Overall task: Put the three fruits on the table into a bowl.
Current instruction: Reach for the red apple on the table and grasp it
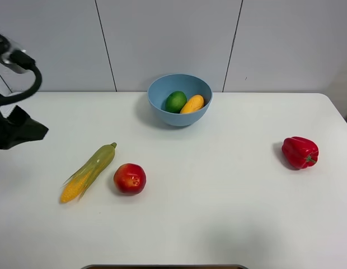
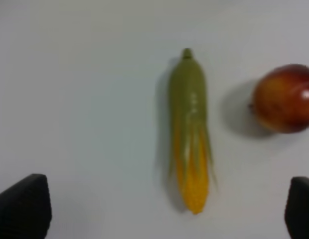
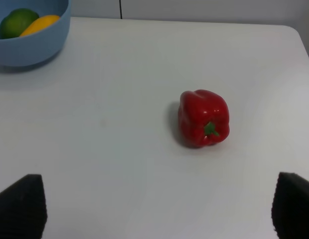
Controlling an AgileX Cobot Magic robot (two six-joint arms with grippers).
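left hand hangs above the counter with its two dark fingers spread wide and nothing between them, and right below it lies the corn cob, lengthwise, with the apple just beside it, a strip of shadow between the two. that's the one to watch: the apple sits on the left arm's side, so to my eye this hand is held open to go for it, though it'd need to shift off the corn cob first. right hand, also spread and empty, looks down over the bell pepper, no business there, probably just waiting. out at the back the light-blue bowl already holds the lime and the mango side by side, touching. two in, one to go. the apple itself: round, glossy, deep red with a yellow blush and a bright glint on its skin, smooth enough that an off-centre grip could send it rolling
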